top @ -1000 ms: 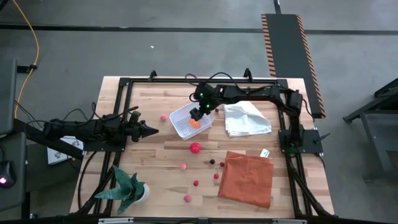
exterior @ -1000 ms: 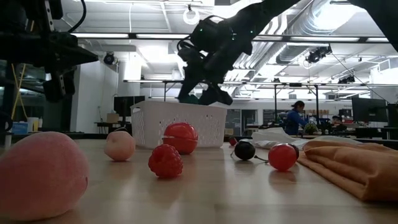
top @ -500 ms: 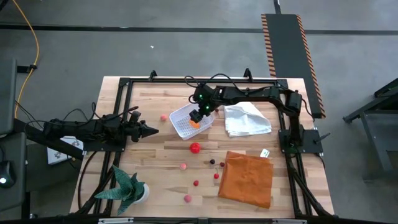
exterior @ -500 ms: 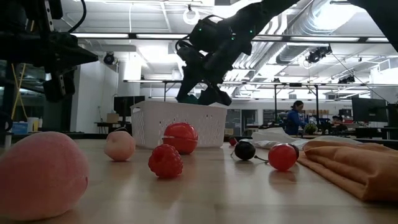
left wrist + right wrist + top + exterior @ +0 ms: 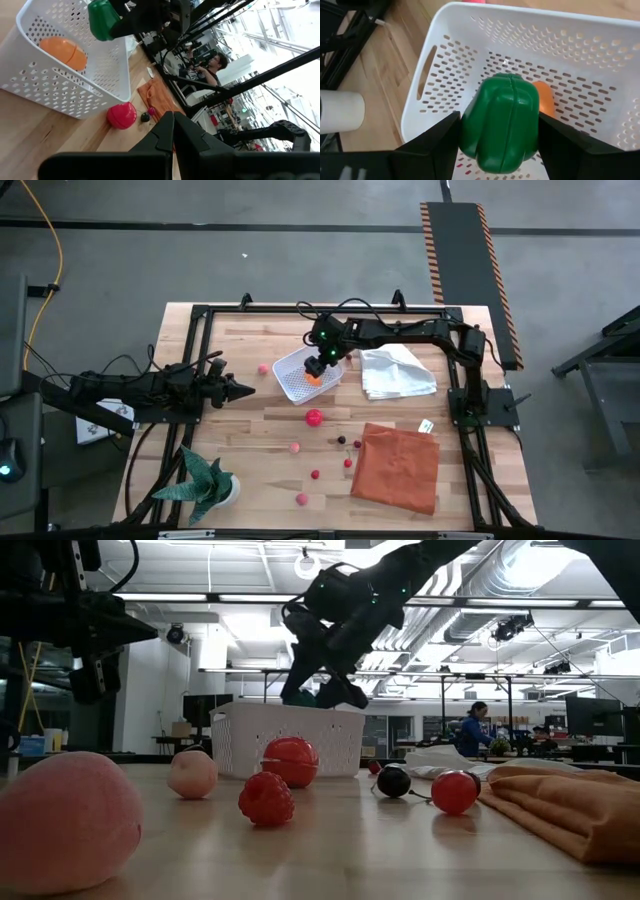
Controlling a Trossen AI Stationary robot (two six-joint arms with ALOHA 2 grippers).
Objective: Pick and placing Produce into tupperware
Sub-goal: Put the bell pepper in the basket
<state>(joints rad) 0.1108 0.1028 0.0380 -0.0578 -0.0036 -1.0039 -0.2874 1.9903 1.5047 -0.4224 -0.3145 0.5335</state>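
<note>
Step in hand: placing.
Right gripper (image 5: 500, 131): over the tub (image 5: 445, 75), fingers clamped on the green piece (image 5: 501, 121).
Tub contents: one orange piece (image 5: 64, 52).
Left gripper (image 5: 243, 390): clenched, empty, waiting beside the tub.
Loose on the table (image 5: 250, 440): red balls (image 5: 314, 418).
Next, likely: lower slightly, let go, clear the rim.

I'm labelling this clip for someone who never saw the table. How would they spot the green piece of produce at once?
Find the white perforated tub near the far middle of the wooden table. The right gripper is above it, shut on the green toy pepper. It is the only green produce; the piece lying in the tub is orange.
</note>
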